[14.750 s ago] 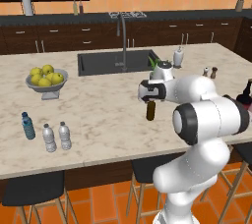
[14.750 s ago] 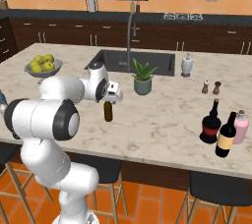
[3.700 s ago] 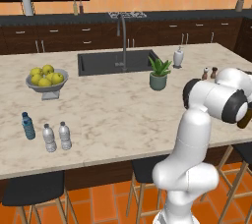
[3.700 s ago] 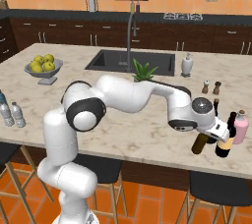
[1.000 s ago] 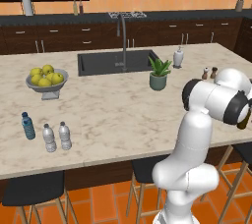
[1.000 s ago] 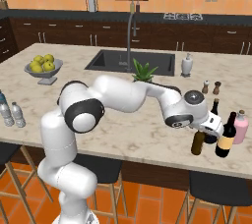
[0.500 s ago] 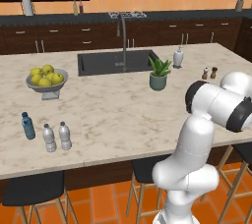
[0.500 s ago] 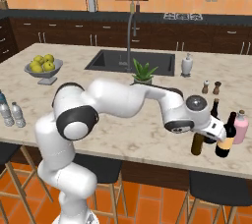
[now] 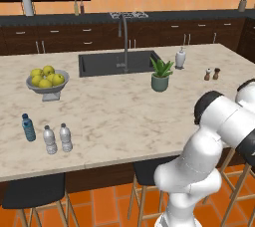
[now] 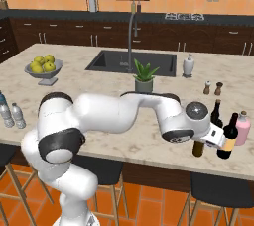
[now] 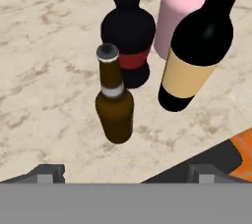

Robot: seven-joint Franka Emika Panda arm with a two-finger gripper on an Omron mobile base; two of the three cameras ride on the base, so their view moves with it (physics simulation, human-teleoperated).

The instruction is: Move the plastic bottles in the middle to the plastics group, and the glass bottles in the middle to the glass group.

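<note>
Glass sorting is judged done. The slim brown bottle (image 11: pixel 114 105) is set upright on the marble counter (image 10: pixel 99 86), free of the gripper (image 10: pixel 214 139), whose jaws stand wide apart with nothing between them. The bottle is placed near the counter's right front corner, just beside the round-bodied red-banded bottle (image 11: pixel 129 36) and the tall black wine bottle (image 11: pixel 197 46) with its tan label; a pink bottle (image 11: pixel 183 14) is seen behind them. Contact between the bottles cannot be told.

At the counter's left front edge three small water bottles are grouped: one blue (image 9: pixel 28 127), two clear grey (image 9: pixel 49 139) (image 9: pixel 65 137). No bottle is seen in the middle of the counter, so the plastics are judged sorted too, and little appears left beyond drawing the arm away.

Counter: pale veined marble island, with a dark sink (image 9: pixel 117 61) and tall faucet at the back edge. A potted plant (image 9: pixel 160 74), fruit bowl (image 9: pixel 46 80), soap dispenser (image 9: pixel 180 57) and two shakers (image 9: pixel 212 74) are noted. Room: dark cabinets, orange walls, orange tiled floor, stools along the front edge.
</note>
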